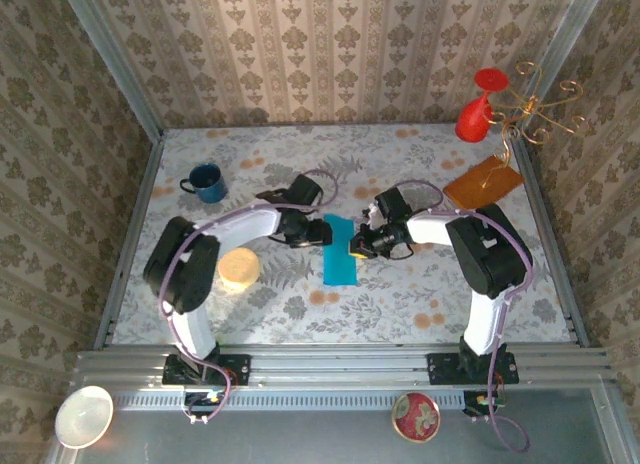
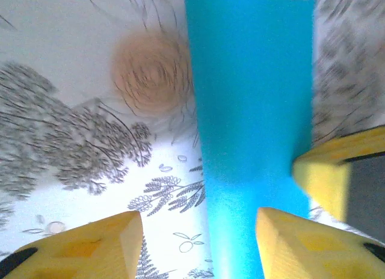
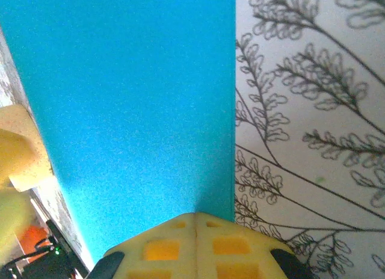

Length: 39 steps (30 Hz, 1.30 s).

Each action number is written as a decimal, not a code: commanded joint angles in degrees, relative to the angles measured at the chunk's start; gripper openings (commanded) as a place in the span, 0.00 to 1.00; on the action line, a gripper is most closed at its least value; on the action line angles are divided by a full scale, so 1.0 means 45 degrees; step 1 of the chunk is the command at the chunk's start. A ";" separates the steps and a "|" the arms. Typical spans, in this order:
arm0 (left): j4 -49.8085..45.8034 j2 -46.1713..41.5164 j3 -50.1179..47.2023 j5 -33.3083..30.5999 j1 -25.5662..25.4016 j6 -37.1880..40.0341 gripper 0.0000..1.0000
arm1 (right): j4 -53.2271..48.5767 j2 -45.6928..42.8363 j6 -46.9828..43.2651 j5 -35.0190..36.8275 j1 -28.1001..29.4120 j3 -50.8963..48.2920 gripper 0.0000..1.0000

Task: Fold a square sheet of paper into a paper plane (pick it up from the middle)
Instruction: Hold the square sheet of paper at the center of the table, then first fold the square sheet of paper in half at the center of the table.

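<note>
The teal-blue paper sheet (image 1: 339, 254) lies flat in the middle of the flowered desk (image 1: 420, 294), folded to a narrow strip. Its long axis runs from the far side toward the arm bases, only slightly off straight. Both arms meet it at its far half: the left end effector (image 1: 320, 232) comes in from the strip's left edge and the right end effector (image 1: 357, 247) from its right edge, but the right is clearly nearer. From the left wrist, the yellow fingers (image 2: 90, 246) stand apart with the strip running away between them, its left edge near the midline of the gap; nothing is held there. From the right wrist, the two fingers are pressed together, their joined tip resting on the paper just inside its straight right edge. Whether a layer is pinched between them cannot be told. The next crease probably depends on that right edge staying pinned while the left side works. No brand, label or writing is legible anywhere.
</note>
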 commanded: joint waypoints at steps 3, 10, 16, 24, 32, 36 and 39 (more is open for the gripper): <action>0.1991 -0.0576 -0.0408 0.1911 -0.0076 -0.0927 0.44 | -0.2444 0.1439 -0.1335 0.2165 0.0079 -0.0077 0.07; 0.2099 0.0701 0.0208 0.2438 -0.0824 -0.1749 0.22 | -0.2560 0.1784 -0.1420 0.2252 0.0067 0.0109 0.06; 0.1344 0.1270 0.0152 0.2085 -0.1050 -0.1889 0.12 | -0.2680 0.2171 -0.1368 0.2289 0.0073 0.0107 0.05; 0.1820 0.2176 0.0635 0.2595 -0.1136 -0.2264 0.10 | -0.2877 0.2288 -0.1474 0.2672 0.0069 0.0075 0.05; 0.1839 0.2373 0.0218 0.2321 -0.0938 -0.2333 0.09 | -0.3033 0.2395 -0.1513 0.2973 0.0069 0.0054 0.05; 0.1787 0.2353 -0.0166 0.2301 -0.0691 -0.2118 0.09 | -0.3241 0.2540 -0.1531 0.3258 0.0070 0.0063 0.05; 0.1840 0.2282 -0.0642 0.2399 -0.0389 -0.1746 0.09 | -0.3546 0.2678 -0.1576 0.3638 0.0069 0.0109 0.05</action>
